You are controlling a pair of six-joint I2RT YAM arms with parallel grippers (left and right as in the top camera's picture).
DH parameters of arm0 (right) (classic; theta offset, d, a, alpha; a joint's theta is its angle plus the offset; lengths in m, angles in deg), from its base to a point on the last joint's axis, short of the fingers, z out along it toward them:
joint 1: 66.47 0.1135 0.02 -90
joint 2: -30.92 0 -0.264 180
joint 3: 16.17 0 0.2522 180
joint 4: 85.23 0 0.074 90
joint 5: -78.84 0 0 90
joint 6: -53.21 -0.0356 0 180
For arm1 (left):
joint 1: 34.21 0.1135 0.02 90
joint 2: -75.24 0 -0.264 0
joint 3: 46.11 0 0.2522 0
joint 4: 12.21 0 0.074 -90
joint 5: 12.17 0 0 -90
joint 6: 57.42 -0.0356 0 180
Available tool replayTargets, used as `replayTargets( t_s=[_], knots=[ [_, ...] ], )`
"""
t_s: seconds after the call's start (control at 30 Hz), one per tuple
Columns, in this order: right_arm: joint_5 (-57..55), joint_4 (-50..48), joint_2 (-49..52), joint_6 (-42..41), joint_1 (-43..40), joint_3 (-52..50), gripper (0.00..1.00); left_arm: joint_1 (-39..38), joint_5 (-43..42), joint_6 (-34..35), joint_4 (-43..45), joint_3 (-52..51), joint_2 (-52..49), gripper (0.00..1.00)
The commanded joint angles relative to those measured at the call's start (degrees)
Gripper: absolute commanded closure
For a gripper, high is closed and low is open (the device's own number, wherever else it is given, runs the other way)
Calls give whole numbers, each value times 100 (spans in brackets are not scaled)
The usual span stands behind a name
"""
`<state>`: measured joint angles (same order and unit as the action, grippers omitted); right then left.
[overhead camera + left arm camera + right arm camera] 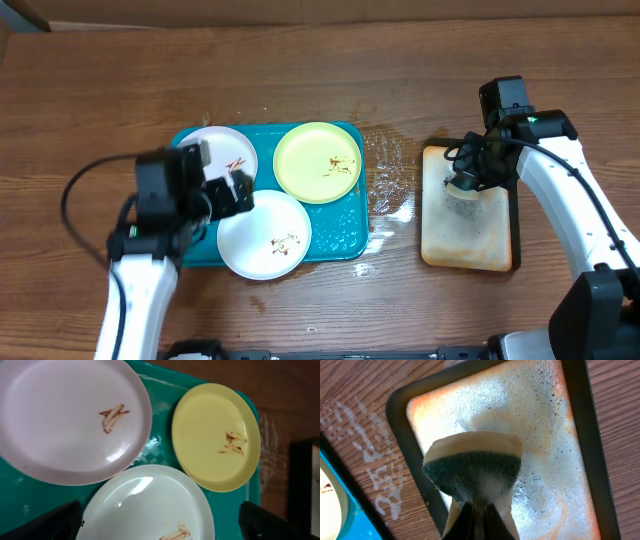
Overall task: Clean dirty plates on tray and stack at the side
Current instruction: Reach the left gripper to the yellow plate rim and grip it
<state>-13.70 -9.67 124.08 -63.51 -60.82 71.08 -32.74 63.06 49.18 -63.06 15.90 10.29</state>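
left gripper (232, 190) first: your jaws stand wide apart with nothing between them, out over the left half of the teal tray (345, 245), above the spot where the two white plates come close. on your left wrist view a dark finger (47, 522) sits at each lower corner, with the plates spread beneath.

all three plates lie flat in that tray, each one dirty. the back-left white plate (228, 148) has a thin brown smear near its middle, and your arm covers part of it in the overhead. the front white plate (265, 235) comes next, its near edge riding over the tray's front rim and a brown smear right of centre. whether those two rims touch, you cannot tell. the yellow-green plate (318, 162) fills the back-right corner, smeared brown too, and lies just beside the others.

moving right, wet streaks (390, 175) glisten on the wooden table (300, 60) between the two trays. then the small tan tray (516, 225), dark-rimmed, its floor covered in soapy foam (545, 435).

your right gripper (468, 178) is over the back-left part of that tray, fingers pinched together on a sponge (472, 462) with a green scouring face and a pale body, lathered. whether it touches the foam, you cannot tell.
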Motion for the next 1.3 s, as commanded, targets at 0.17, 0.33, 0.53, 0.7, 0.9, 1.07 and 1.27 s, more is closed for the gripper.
replayTargets(
  t_s=[0.17, 0.33, 0.53, 0.7, 0.9, 1.07, 1.27],
  knots=[
    [13, 26, -70, 144, -26, 39, 96, -28, -1746, 125, 249, 227, -1340, 0],
    [11, 33, -70, 149, -26, 39, 96, -59, -1735, -90, 232, 267, -1504, 4],
    [13, 31, -70, 146, -26, 39, 96, -149, -575, -164, -752, 1246, -1565, 16],
    [11, 28, -70, 149, -26, 39, 96, -345, 9, -350, -1364, 2559, -1910, 42],
    [11, 114, -70, 151, -26, 39, 96, -452, 13, -356, -1744, 3327, -2778, 75],
    [11, 214, -70, 278, -26, 39, 96, -734, 13, -562, -1827, 3340, -3783, 84],
    [9, 262, -70, 280, -26, 39, 96, -1226, 186, -654, -1572, 3342, -4347, 52]
  ],
)
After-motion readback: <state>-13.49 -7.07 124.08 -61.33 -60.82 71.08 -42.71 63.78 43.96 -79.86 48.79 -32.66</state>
